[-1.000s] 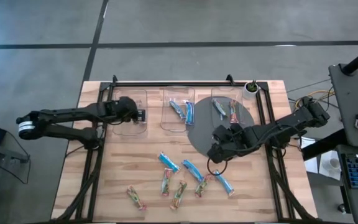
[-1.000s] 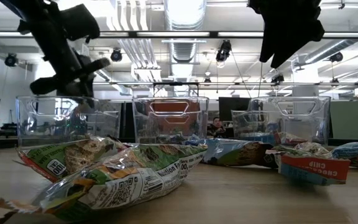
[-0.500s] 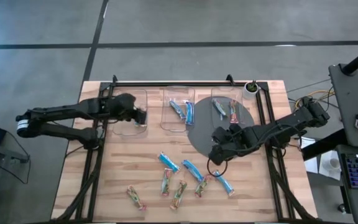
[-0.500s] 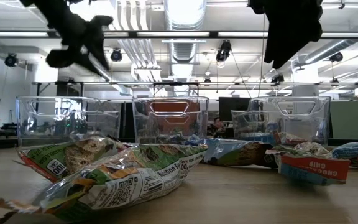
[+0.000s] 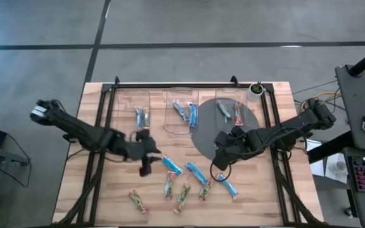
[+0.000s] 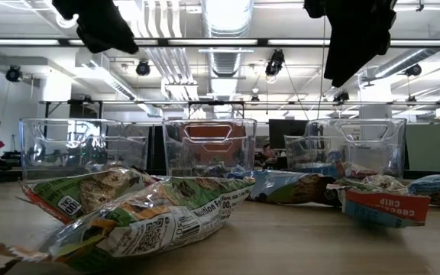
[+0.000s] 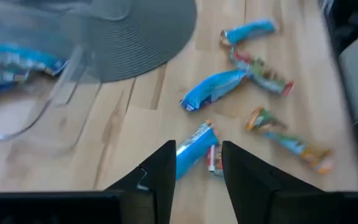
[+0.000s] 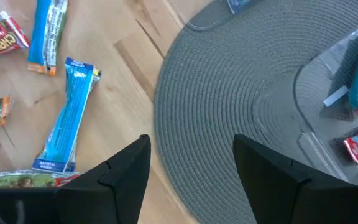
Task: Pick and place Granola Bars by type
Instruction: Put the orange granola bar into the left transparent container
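Several loose bars lie flat on the wooden table near its near edge: blue ones [image 5: 172, 165] [image 5: 196, 172] [image 5: 228, 185] and tan/green ones [image 5: 170, 185] [image 5: 182, 196] [image 5: 138, 201]. My left gripper [image 5: 146, 167] [image 7: 197, 148] hangs open above the table, just left of the nearest blue bar [image 7: 194, 152], touching nothing. My right gripper [image 5: 218, 162] [image 8: 191, 142] is open too, raised over the near edge of the grey mat [image 8: 241, 81], with a blue bar [image 8: 67, 115] close by. Both grippers show high up in the low view [image 6: 98, 27] [image 6: 354, 38].
Three clear bins stand along the far side. The left bin [image 5: 124, 101] holds one blue bar and one tan/green bar [image 5: 142, 117], the middle bin [image 5: 170, 123] holds blue bars [image 5: 185, 112], and the right bin [image 5: 219, 95], on the round grey mat [image 5: 203, 140], holds mixed bars. A black rail frames the table.
My left gripper has swung from over the left bin toward the near edge and to the right, ending above the loose bars. A blue bar and a tan/green bar now show lying in the left bin where the gripper was. The right arm has barely moved.
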Robot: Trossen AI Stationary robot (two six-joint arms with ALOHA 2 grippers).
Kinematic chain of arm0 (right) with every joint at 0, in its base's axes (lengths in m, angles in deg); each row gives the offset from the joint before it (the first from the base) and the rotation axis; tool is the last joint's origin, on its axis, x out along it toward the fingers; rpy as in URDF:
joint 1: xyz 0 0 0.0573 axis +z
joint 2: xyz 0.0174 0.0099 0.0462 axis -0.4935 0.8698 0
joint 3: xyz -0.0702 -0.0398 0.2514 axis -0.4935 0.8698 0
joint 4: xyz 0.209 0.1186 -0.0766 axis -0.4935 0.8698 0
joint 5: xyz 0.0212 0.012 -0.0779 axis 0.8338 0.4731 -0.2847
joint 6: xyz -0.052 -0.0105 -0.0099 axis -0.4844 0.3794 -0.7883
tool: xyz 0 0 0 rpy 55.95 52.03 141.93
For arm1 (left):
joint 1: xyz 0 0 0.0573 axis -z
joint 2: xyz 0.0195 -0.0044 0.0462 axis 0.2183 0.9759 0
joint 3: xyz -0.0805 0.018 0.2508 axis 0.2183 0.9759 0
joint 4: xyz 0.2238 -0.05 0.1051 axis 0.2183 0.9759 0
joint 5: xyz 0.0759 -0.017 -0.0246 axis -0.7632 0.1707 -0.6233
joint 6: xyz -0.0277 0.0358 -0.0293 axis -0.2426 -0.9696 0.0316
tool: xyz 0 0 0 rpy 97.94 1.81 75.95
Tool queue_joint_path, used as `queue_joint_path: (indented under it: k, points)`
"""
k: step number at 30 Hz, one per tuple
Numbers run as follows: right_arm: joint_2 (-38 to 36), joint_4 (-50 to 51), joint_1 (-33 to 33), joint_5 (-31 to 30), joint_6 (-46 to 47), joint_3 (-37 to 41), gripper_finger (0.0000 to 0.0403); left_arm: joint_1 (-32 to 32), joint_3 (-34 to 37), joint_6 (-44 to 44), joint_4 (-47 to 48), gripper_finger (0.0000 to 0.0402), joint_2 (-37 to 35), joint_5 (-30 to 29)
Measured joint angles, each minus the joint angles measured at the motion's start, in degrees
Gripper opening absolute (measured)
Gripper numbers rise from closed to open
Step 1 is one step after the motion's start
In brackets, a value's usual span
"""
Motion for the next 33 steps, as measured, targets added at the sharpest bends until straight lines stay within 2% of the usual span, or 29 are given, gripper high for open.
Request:
queue_joint_path:
  k: [7,13,18,21,24,27,33]
  points:
    - [0.00,-0.18,0.00,0.03,-0.28,0.11,0.0219,0.33,-0.38,-7.18,-3.65,0.0113,10.85,-1.79]
    - [0.00,-0.17,0.25,3.26,0.24,0.17,0.0219,-0.82,-0.46,-13.53,-3.57,0.0113,16.47,5.02]
    - [-0.02,0.06,1.67,3.73,2.39,0.19,0.0219,-0.97,-0.48,-19.58,-3.75,0.0113,18.99,6.10]
    - [-0.02,0.20,2.25,3.32,4.24,0.19,0.0219,-1.44,-0.79,-18.81,-3.71,0.0113,20.15,5.30]
    - [-0.02,0.37,2.56,3.18,5.10,0.19,0.0219,-1.59,-2.66,-15.21,-3.65,0.0113,21.70,2.52]
    - [-0.02,0.42,2.56,3.17,5.75,0.19,0.0219,-1.90,-5.28,-15.89,-4.48,0.0113,23.12,-0.19]
    - [-0.04,0.52,2.56,3.15,5.80,0.29,0.0219,-2.85,-7.59,-19.99,-2.05,0.0127,27.02,1.22]
